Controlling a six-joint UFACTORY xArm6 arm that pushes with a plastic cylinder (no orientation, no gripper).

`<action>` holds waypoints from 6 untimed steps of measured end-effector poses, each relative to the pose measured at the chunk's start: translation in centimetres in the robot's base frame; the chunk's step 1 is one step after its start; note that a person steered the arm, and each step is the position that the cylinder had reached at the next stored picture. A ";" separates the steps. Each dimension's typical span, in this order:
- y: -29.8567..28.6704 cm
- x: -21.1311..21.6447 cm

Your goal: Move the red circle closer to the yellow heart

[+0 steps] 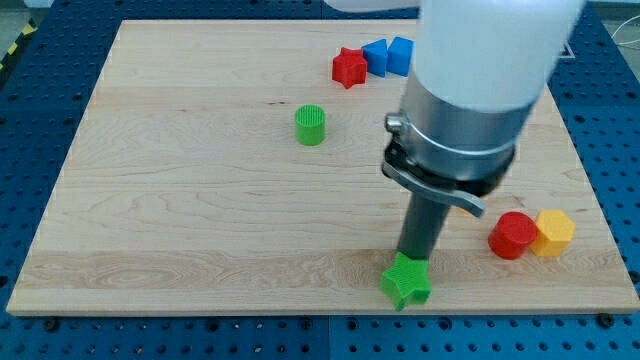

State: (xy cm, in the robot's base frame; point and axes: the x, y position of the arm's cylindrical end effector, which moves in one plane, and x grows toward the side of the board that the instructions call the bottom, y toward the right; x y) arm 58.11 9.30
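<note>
The red circle (513,236) lies near the board's lower right edge. A yellow block (554,232), which looks six-sided rather than heart-shaped, touches its right side. I see no yellow heart; the wide arm body hides part of the board's right half. My tip (411,259) is down on the board well left of the red circle. It is right at the top edge of a green star (406,282), and I cannot tell whether it touches the star.
A green circle (311,125) sits left of centre. A red star (349,68) and two blue blocks (376,58) (401,54) cluster at the view's top. The wooden board (180,200) ends just below the green star.
</note>
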 end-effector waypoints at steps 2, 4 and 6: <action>3.2 1.2; 9.1 1.2; 8.7 -0.6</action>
